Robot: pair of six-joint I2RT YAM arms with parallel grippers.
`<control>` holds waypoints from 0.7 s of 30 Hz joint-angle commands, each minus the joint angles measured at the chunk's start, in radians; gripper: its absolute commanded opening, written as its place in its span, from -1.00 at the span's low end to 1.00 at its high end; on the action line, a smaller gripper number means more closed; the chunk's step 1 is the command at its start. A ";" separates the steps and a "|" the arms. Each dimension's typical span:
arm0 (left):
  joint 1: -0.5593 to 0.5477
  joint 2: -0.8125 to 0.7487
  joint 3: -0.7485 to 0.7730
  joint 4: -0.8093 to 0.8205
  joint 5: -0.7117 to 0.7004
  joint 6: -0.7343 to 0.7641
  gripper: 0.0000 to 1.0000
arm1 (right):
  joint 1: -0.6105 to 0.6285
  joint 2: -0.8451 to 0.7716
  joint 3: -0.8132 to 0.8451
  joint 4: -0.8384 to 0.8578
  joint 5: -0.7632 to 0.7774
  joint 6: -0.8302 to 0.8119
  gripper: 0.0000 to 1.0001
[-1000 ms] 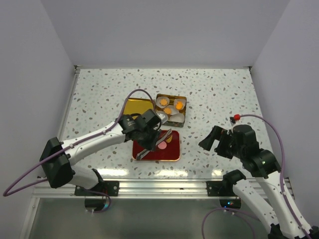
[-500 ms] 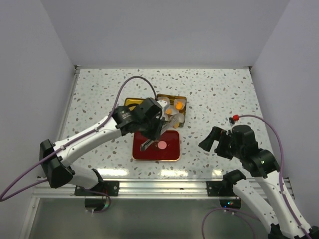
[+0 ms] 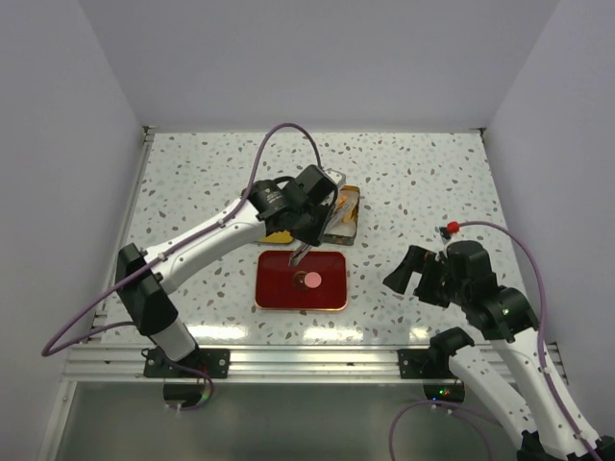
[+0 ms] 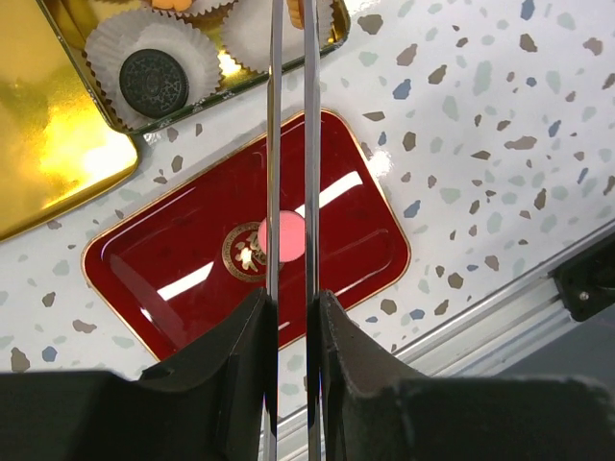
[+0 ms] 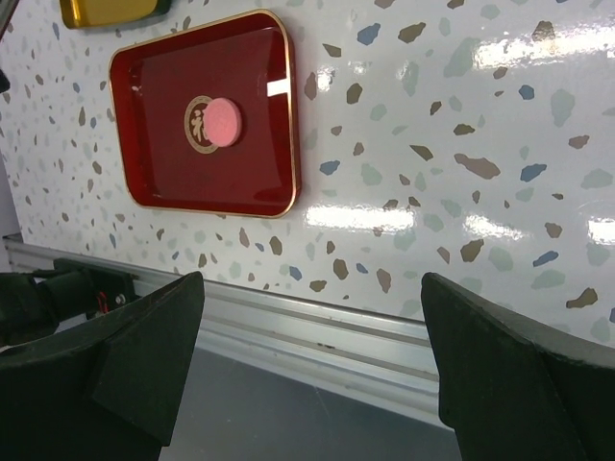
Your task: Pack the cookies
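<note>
Left claw (image 4: 291,305): closed on a pair of metal tweezers (image 4: 273,144), one finger pressing each blade

Only in the left wrist view: the two blades run up and out past the top edge, so I can't see their ends; a dark brown cookie (image 4: 154,83) sits in a white paper cup (image 4: 195,50) inside the gold tin (image 4: 227,69), and the gold lid (image 4: 48,144) lies just beside the tin

Top view: my left arm covers most of the tin and lid, so from there I can't tell what is in the cups

Pink cookie (image 3: 312,280): lies flat near the middle of the red tray (image 3: 274,290), partly over its gold emblem; through the left wrist camera I see it behind the blades

Right claw (image 3: 407,270): jaws wide apart, nothing between them, hanging above the surface (image 3: 413,173) to the right of the tray and well apart from it

In the right wrist view: the tray's whole right rim and the bare speckled strip beside it

Edges: the tray lies near the near edge, where the aluminium rail (image 5: 317,322) runs; its far rim is near the tin; white walls close in the left, far and right sides

Open room: bare speckled surface shows between the tray and my right claw, and across the far half behind the tin
</note>
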 commanded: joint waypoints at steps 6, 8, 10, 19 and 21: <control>0.027 0.058 0.043 0.064 -0.028 0.035 -0.76 | 0.001 -0.011 0.053 -0.051 0.009 -0.053 0.97; 0.027 0.071 0.038 0.070 -0.028 0.036 -0.72 | 0.001 -0.006 0.058 -0.060 0.013 -0.065 0.97; 0.027 0.085 0.035 0.073 -0.031 0.035 -0.64 | 0.001 -0.003 0.064 -0.066 0.020 -0.078 0.97; 0.027 0.114 0.031 0.085 -0.037 0.033 -0.21 | 0.001 0.002 0.065 -0.072 0.033 -0.099 0.97; 0.027 0.114 0.032 0.084 -0.038 0.032 -0.11 | 0.000 0.005 0.064 -0.071 0.033 -0.099 0.97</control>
